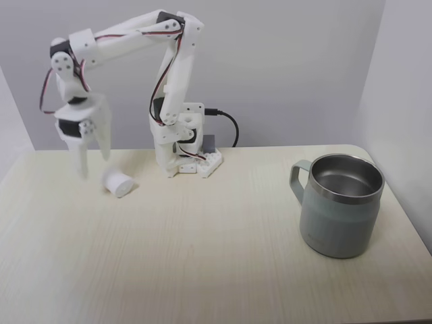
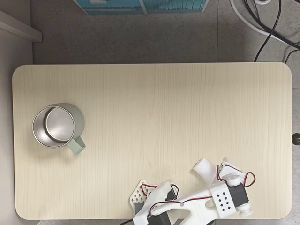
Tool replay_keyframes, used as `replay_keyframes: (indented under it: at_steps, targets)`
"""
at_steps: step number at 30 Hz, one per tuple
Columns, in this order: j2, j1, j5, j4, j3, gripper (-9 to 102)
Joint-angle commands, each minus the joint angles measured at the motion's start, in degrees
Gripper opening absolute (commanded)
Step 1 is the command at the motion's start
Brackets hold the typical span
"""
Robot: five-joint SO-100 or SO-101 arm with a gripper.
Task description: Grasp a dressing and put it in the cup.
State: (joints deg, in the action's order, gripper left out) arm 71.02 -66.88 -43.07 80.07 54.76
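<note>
One gripper (image 1: 94,165), fingers parted and holding nothing, hangs just beside the dressing (image 1: 117,182) near the desk's (image 1: 202,256) back edge; the cup (image 1: 341,214) stands well apart.

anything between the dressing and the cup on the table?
Nothing. In both fixed views the stretch from the dressing to the cup is bare table; the arm's base stands behind that line.
</note>
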Motion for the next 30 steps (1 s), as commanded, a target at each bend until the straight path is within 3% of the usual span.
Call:
replay_keyframes:
  at_steps: [1, 11, 19, 25, 30]
  targets:
    - [0.97, -1.05, -0.53, -2.81, -2.72, 25]
    - [-0.62, -2.46, -2.64, -10.37, -13.97, 25]
    - [-1.49, -2.55, -2.55, -11.34, -15.47, 23]
    - [-1.76, -2.29, -2.37, -11.16, -14.94, 1]
    - [-2.11, -1.49, -2.20, -9.76, -13.54, -2]
